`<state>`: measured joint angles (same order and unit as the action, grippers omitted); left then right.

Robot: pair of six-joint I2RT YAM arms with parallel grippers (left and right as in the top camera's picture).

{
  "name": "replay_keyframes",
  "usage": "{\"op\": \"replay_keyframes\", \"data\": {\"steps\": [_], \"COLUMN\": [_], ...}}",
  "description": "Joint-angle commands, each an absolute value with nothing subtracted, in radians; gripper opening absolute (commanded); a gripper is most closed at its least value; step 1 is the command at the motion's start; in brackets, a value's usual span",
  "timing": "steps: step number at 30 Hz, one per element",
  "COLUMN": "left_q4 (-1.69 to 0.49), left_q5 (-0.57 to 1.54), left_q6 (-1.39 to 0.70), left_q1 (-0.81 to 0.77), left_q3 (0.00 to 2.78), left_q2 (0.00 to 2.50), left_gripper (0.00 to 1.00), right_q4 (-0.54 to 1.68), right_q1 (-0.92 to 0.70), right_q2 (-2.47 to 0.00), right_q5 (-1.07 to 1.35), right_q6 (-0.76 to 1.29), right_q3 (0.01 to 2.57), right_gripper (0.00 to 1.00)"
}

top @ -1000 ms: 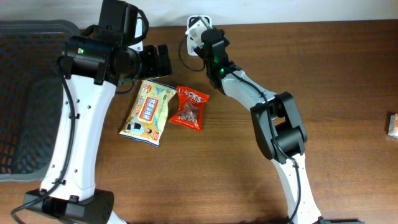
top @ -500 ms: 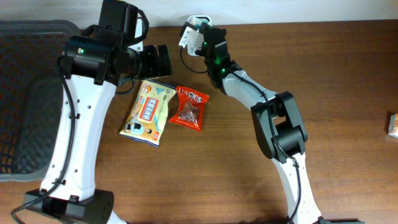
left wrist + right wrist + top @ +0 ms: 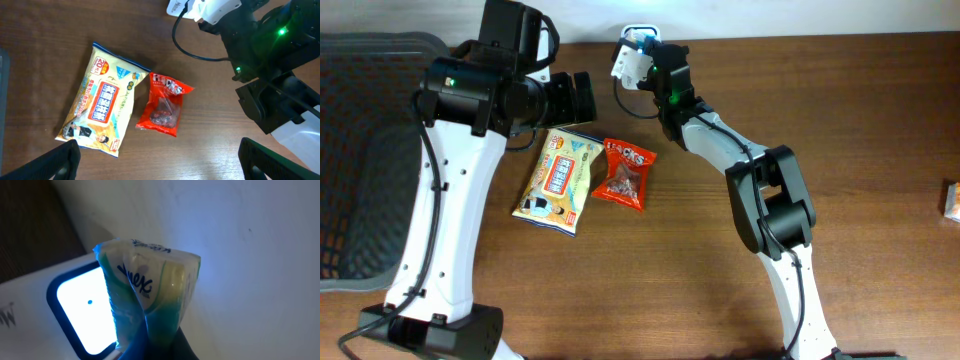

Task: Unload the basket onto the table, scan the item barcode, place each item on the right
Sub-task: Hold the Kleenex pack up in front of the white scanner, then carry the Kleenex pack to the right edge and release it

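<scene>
My right gripper [image 3: 646, 62] is shut on a small white and green Kleenex tissue pack [image 3: 626, 63] at the far edge of the table. In the right wrist view the pack [image 3: 150, 290] stands up out of the gripper [image 3: 156, 347], right beside the scanner's lit white window [image 3: 82, 307]. The white scanner [image 3: 641, 32] sits against the back wall. My left gripper [image 3: 582, 95] hangs open over the table, its dark fingertips [image 3: 65, 160] wide apart with nothing between them.
A yellow snack pack [image 3: 558, 180] and a red snack bag [image 3: 625, 172] lie flat side by side below the left gripper. A dark mesh basket [image 3: 360, 150] fills the left side. A small box [image 3: 952, 200] lies at the right edge.
The right gripper has turned the tissue pack in front of the scanner. The left arm has not moved.
</scene>
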<state>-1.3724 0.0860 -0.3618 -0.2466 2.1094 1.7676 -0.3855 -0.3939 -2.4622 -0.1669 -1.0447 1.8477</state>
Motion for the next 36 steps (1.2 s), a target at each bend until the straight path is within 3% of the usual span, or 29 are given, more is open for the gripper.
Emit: {"op": "replay_keyframes", "data": {"steps": [1, 5, 8, 11, 14, 16, 19, 24, 25, 26, 28, 30, 31, 36], "left_q4": [-1.371, -1.371, -1.371, -1.371, -1.371, -1.371, -1.371, -1.371, -1.371, -1.371, -1.371, -1.371, -1.371, -1.371], "left_q5": [0.082, 0.082, 0.082, 0.082, 0.082, 0.082, 0.082, 0.082, 0.082, 0.082, 0.082, 0.082, 0.082, 0.082], "left_q6": [-0.350, -0.350, -0.350, -0.350, -0.350, -0.350, -0.350, -0.350, -0.350, -0.350, -0.350, -0.350, -0.350, -0.350], "left_q1": [-0.246, -0.246, -0.246, -0.246, -0.246, -0.246, -0.246, -0.246, -0.246, -0.246, -0.246, -0.246, -0.246, -0.246], "left_q3": [2.111, 2.111, 2.111, 2.111, 2.111, 2.111, 2.111, 2.111, 2.111, 2.111, 2.111, 2.111, 2.111, 2.111], "left_q2": [1.768, 1.768, 1.768, 1.768, 1.768, 1.768, 1.768, 1.768, 1.768, 1.768, 1.768, 1.768, 1.768, 1.768], "left_gripper": [0.99, 0.99, 0.99, 0.99, 0.99, 0.99, 0.99, 0.99, 0.99, 0.99, 0.99, 0.99, 0.99, 0.99], "right_q4": [-0.460, -0.674, -0.663, -0.451, -0.064, 0.197, 0.521, 0.744, 0.760, 0.773, 0.798, 0.819, 0.834, 0.847], "right_q1": [-0.390, -0.385, -0.334, -0.253, -0.116, -0.002, 0.204, 0.594, 0.632, 0.661, 0.729, 0.789, 0.805, 0.778], "right_q2": [-2.469, -2.458, -2.422, -2.363, -2.296, -2.275, -2.275, -2.275, -2.276, -2.277, -2.277, -2.273, -2.263, -2.035], "right_q5": [-0.193, -0.439, -0.733, -0.868, -0.888, -0.856, -0.577, -0.258, -0.242, -0.243, -0.247, -0.246, -0.246, -0.178], "right_q6": [-0.985, -0.919, -0.575, -0.400, -0.250, -0.047, 0.137, 0.226, 0.226, 0.225, 0.226, 0.226, 0.226, 0.279], "right_q3": [1.851, 1.852, 1.852, 1.852, 1.852, 1.852, 1.851, 1.851, 1.851, 1.851, 1.851, 1.851, 1.852, 1.852], "right_gripper": [0.04, 0.04, 0.04, 0.04, 0.04, 0.04, 0.04, 0.04, 0.08, 0.23, 0.29, 0.70, 0.96, 0.99]}}
